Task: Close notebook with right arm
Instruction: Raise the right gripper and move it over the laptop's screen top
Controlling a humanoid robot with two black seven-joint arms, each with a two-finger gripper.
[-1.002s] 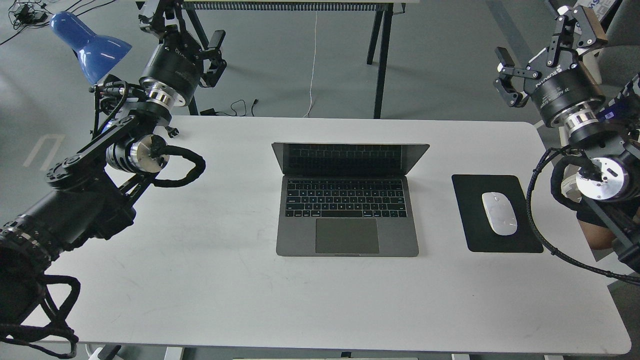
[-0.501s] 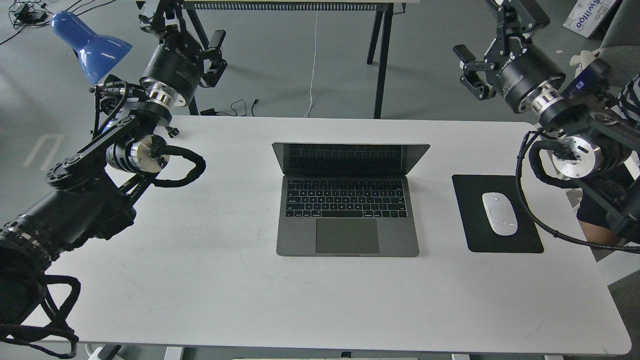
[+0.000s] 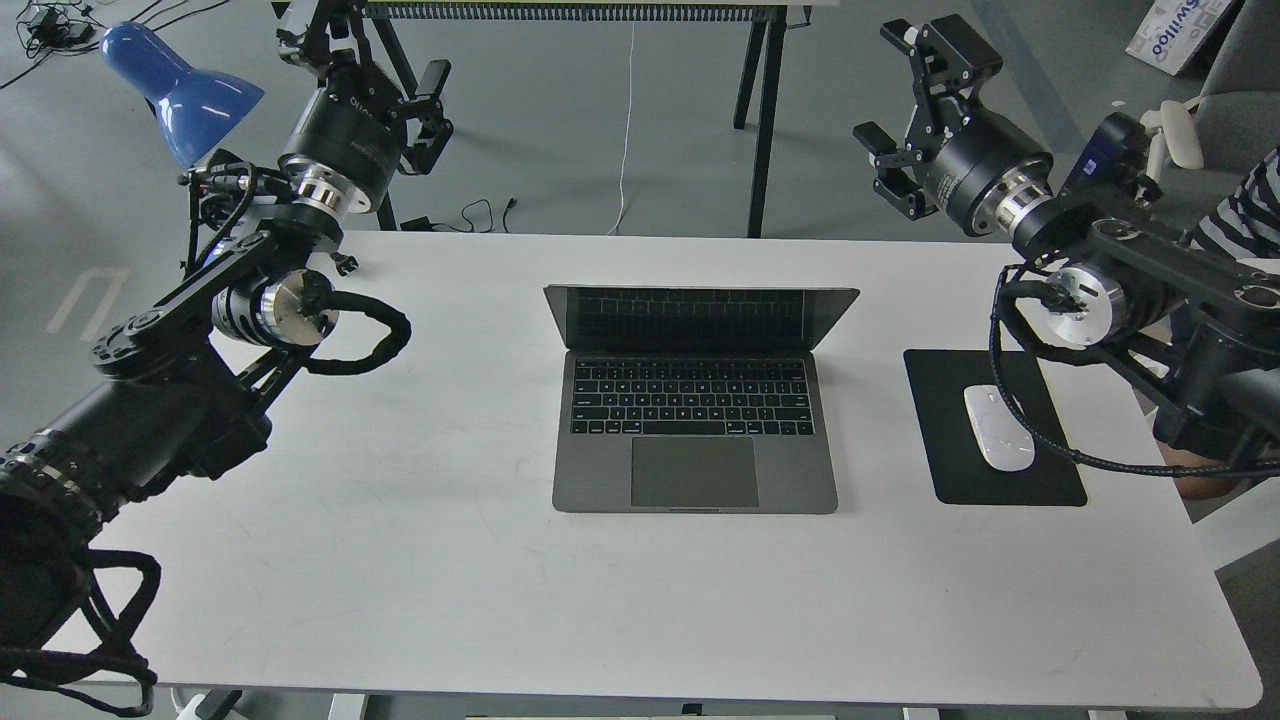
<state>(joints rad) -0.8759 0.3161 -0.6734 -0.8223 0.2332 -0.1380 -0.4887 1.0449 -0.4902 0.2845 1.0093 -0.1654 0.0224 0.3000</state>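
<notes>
The notebook lies open in the middle of the white table, its dark screen tilted back and its keyboard facing me. My right arm, with a blue module by its wrist, comes in from the right. Its gripper is open and empty, raised behind the table's back edge, to the right of the notebook's screen and well clear of it. My left gripper is open and empty, held high at the back left, far from the notebook.
A black mouse pad with a white mouse lies right of the notebook, under my right arm's cable. A blue lamp stands at the back left. Black table legs stand behind. A person sits at the right edge.
My right arm has swung left and inward, carrying its open gripper from the far right edge toward the notebook's back right. The left arm and the notebook have not moved.
</notes>
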